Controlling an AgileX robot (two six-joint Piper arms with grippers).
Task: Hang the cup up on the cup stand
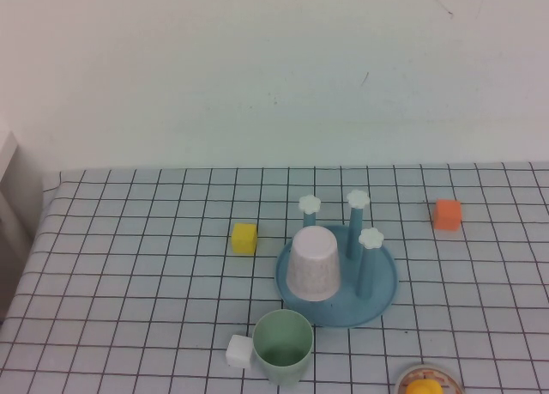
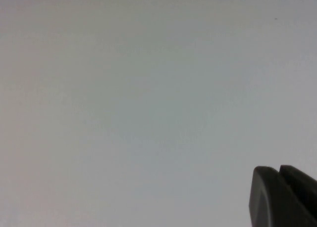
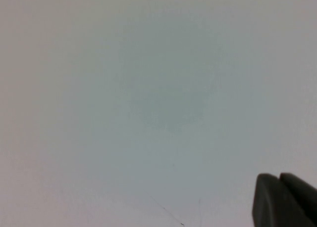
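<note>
The cup (image 1: 283, 347), pale mint green, stands upright with its mouth up near the table's front edge. Just behind it is the cup stand (image 1: 382, 287), a round blue base with three upright pegs topped by white flower caps. A pale pink cup (image 1: 313, 263) sits upside down on the stand's near left side. Neither arm shows in the high view. My left gripper (image 2: 279, 168) is shut and empty, facing a blank wall. My right gripper (image 3: 279, 176) is likewise shut and empty, facing a blank wall.
A white cube (image 1: 239, 351) touches the mint cup's left side. A yellow cube (image 1: 244, 238) lies left of the stand, an orange cube (image 1: 447, 214) at the back right. A round dish with a yellow item (image 1: 425, 384) sits at the front edge.
</note>
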